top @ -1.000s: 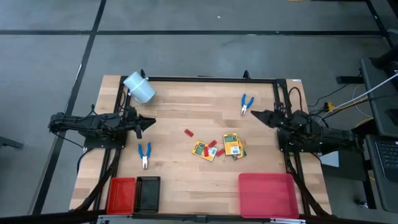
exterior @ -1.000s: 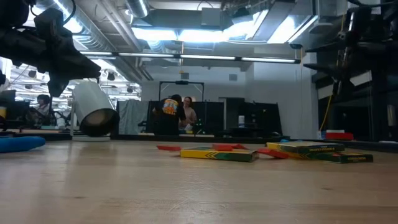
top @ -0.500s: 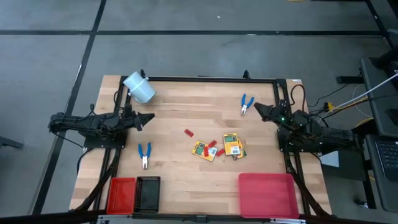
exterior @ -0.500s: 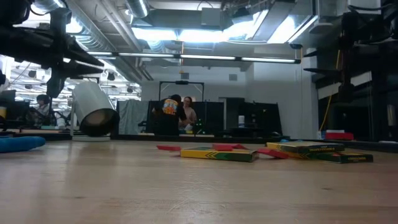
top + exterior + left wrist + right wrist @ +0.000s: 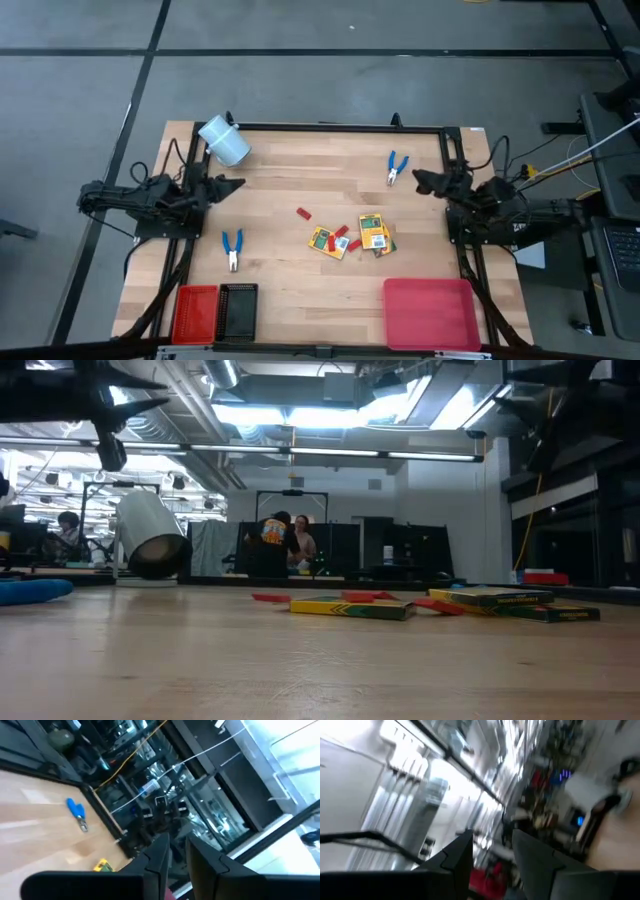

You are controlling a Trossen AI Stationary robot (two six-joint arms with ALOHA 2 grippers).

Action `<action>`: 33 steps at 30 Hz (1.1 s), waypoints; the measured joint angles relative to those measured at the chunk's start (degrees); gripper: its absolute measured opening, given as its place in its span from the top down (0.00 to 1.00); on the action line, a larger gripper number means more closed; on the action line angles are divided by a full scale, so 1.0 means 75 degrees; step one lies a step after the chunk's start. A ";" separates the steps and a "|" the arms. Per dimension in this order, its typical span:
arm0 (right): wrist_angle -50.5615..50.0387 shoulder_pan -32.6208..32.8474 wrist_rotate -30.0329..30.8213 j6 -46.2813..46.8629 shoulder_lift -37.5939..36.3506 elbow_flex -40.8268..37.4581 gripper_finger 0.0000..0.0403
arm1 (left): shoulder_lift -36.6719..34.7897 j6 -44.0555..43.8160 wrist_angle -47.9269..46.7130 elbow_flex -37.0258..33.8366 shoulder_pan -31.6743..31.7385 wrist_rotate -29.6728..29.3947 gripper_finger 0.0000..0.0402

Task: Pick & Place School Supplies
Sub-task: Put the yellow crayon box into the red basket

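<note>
Three yellow-and-green crayon boxes (image 5: 328, 241) (image 5: 373, 233) lie flat at mid-table, with small red pieces (image 5: 303, 212) (image 5: 342, 231) beside them. One blue-handled tool (image 5: 232, 250) lies at the near left, another (image 5: 397, 166) at the far right. My left gripper (image 5: 236, 184) hangs over the table's left side and my right gripper (image 5: 419, 180) over its right side. Both are raised, tipped upward and away from the supplies. In the wrist views the left gripper (image 5: 178, 857) shows a narrow empty gap and the right gripper (image 5: 492, 851) a wider empty one.
A pale cylinder (image 5: 224, 141) lies on its side at the far left corner. Small red (image 5: 196, 312) and black (image 5: 238, 310) trays sit at the near left, and a larger red tray (image 5: 430, 312) at the near right. Bare wood lies between the arms.
Both grippers have risen and tipped their fingers upward, rolling a little at the wrist. In the low view the left arm has climbed toward the picture's top. The gaps between the fingers look unchanged, and nothing on the table has moved.
</note>
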 joint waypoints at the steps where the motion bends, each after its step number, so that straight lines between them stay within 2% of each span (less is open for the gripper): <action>1: -0.0032 0.0060 -0.0149 0.0018 0.0204 0.0129 0.64 | 0.0063 -0.0022 0.0014 -0.0001 0.0000 0.0167 0.85; 3: -0.0287 0.0151 -0.0494 0.0010 0.0632 0.0473 0.64 | 0.0284 -0.0242 -0.0167 0.0017 -0.0017 0.0449 0.85; 5: -0.1256 0.0180 -0.1159 -0.0027 0.1113 0.0982 0.64 | 0.0693 -0.0670 -0.0924 0.0178 -0.0017 0.0492 0.85; 9: -0.5082 0.0110 -0.2543 -0.0285 0.2261 0.2172 0.64 | 0.1946 -0.0951 -0.2219 0.0897 -0.0017 0.0469 0.85; 11: -0.6663 0.0061 -0.2684 -0.0391 0.2764 0.2607 0.64 | 0.2604 -0.0982 -0.2305 0.1253 -0.0012 0.0400 0.85; 14: -0.7612 -0.0055 -0.2601 -0.0390 0.3405 0.2688 0.64 | 0.3403 -0.1036 -0.2184 0.1813 0.0074 0.0314 0.83; 18: -0.7172 -0.0290 -0.2343 -0.0135 0.3893 0.2220 0.64 | 0.4084 -0.1066 -0.1774 0.2374 0.0283 0.0557 0.75; 22: -0.5078 -0.0503 -0.2586 0.0282 0.4082 0.1249 0.64 | 0.4457 -0.1377 -0.1039 0.2701 0.0417 0.0728 0.63; 25: -0.3810 -0.0594 -0.2710 0.0630 0.4133 0.0474 0.64 | 0.4700 -0.1426 -0.0988 0.3007 0.0455 0.0788 0.55; 29: -0.3404 -0.0606 -0.2761 0.0785 0.4130 -0.0003 0.62 | 0.5041 -0.1336 -0.1015 0.3375 0.0455 0.0562 0.49; 33: -0.3377 -0.0606 -0.2487 0.0604 0.4142 -0.0039 0.57 | 0.5432 -0.1235 -0.1003 0.3713 0.0455 0.0435 0.49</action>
